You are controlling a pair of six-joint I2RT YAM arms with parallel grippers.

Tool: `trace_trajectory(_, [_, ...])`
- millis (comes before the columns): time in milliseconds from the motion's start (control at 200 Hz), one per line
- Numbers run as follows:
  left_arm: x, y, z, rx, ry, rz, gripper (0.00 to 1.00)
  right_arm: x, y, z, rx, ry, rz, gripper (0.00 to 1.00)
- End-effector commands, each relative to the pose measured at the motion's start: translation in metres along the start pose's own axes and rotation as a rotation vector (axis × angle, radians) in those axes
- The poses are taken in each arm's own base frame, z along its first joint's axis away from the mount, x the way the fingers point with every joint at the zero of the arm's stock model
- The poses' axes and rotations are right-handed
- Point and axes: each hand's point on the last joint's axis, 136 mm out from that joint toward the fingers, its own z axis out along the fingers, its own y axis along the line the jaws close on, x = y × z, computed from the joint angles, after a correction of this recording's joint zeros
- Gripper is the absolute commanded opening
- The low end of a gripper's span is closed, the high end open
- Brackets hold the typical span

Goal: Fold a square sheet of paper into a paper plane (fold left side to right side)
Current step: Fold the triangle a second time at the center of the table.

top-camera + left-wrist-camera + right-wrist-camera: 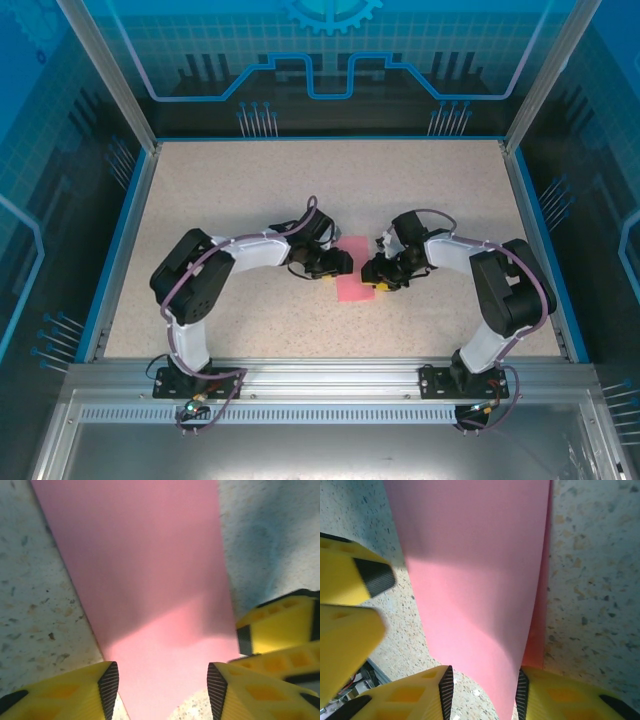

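While both pairs of jaws stand apart, neither one is squeezing anything. The left gripper (162, 687) has a wide gap and the right gripper (482, 690) has a smaller one. The square sheet of paper (355, 285) runs through each gap, and as far as I can tell no pad (445, 687) presses on it. The sheet lies on the speckled table (250, 180). The left gripper sits at the sheet's left edge and the right gripper at its right edge. I cannot tell if they touch it. I think the left-to-right fold is mostly made, because the sheet looks like a tall thin strip and not a square. The top flap looks bent and puffy, so I think the fold line needs a firm press. None of the pointy plane folds are done yet. The right wrist view shows a second pink layer peeking out along one long edge of the sheet, which the top view is too far off to show. The top view shows the whole strip at once.
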Motion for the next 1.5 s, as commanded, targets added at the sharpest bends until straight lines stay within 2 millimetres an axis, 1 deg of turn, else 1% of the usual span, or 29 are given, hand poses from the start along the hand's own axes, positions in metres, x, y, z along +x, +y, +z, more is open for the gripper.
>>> trace_trajectory(0, [-0.011, -0.022, -0.033, 0.032, -0.109, 0.11, 0.56, -0.005, 0.009, -0.001, -0.04, 0.008, 0.01, 0.4])
trace_trajectory(105, [-0.01, -0.03, -0.053, 0.075, -0.19, 0.176, 0.57, -0.01, 0.011, -0.001, -0.066, 0.018, 0.026, 0.41])
trace_trajectory(235, [-0.001, -0.032, -0.073, 0.107, -0.257, 0.232, 0.59, -0.008, 0.002, 0.002, -0.051, 0.041, 0.058, 0.42])
trace_trajectory(245, [0.0, -0.032, -0.075, 0.108, -0.26, 0.233, 0.59, -0.014, 0.007, -0.001, -0.056, 0.027, 0.047, 0.42])
trace_trajectory(260, [0.001, -0.031, -0.076, 0.108, -0.263, 0.237, 0.6, -0.016, 0.008, -0.002, -0.057, 0.023, 0.046, 0.42])
trace_trajectory(415, [0.015, -0.023, -0.082, 0.098, -0.264, 0.24, 0.6, -0.018, 0.001, -0.004, -0.023, 0.017, 0.049, 0.43])
trace_trajectory(480, [0.02, -0.024, -0.082, 0.104, -0.265, 0.26, 0.6, -0.017, 0.0, -0.004, -0.021, 0.02, 0.052, 0.43])
trace_trajectory(670, [0.039, -0.042, -0.088, 0.149, -0.294, 0.394, 0.6, -0.025, 0.007, -0.002, -0.072, 0.015, 0.068, 0.42])
trace_trajectory(760, [0.047, -0.051, -0.092, 0.143, -0.31, 0.466, 0.6, -0.032, 0.012, -0.006, -0.082, 0.0, 0.064, 0.42])
trace_trajectory(855, [0.055, -0.057, -0.091, 0.116, -0.321, 0.527, 0.62, -0.038, 0.021, -0.012, -0.103, -0.008, 0.054, 0.42])
trace_trajectory(975, [0.064, -0.066, -0.086, 0.092, -0.318, 0.581, 0.63, -0.046, 0.033, -0.021, -0.123, -0.022, 0.037, 0.42])
trace_trajectory(1100, [0.068, -0.073, -0.076, 0.048, -0.315, 0.62, 0.64, -0.048, 0.036, -0.022, -0.124, -0.02, 0.033, 0.42])
trace_trajectory(1261, [0.07, -0.082, -0.056, -0.015, -0.304, 0.664, 0.67, -0.05, 0.039, -0.021, -0.138, -0.012, 0.035, 0.41])
trace_trajectory(1496, [0.067, -0.089, -0.017, -0.168, -0.289, 0.722, 0.68, -0.052, 0.043, -0.024, -0.145, -0.017, 0.028, 0.41])
